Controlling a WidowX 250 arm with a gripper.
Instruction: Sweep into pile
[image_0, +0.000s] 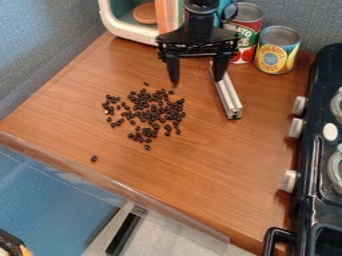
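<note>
Dark beans (152, 112) lie loosely scattered near the middle of the desk (200, 170), with a single stray bean (94, 159) apart at eight o'clock, near the rim. Bare wood runs from the scatter to the near edge, from seven round to four o'clock. The stove (306, 200) bounds the desk at three to four o'clock; the blue-grey wall (40, 45) flanks it at ten. The end effector (197, 81) hangs at one o'clock from the beans, its two fingers spread wide.

The beans are small, rounded and slightly glossy; the desk has a reddish-brown wood grain. A grooved, silvery metal bar (228, 95) slants at two o'clock, its upper end partly hidden by a finger. Behind stand two labelled cans (248, 32) (277, 50).

The pale, round-cornered container (127, 31) at twelve is cut off above, and the stove at the right. A dark object (12, 244) in the bottom-left corner is unclear.
</note>
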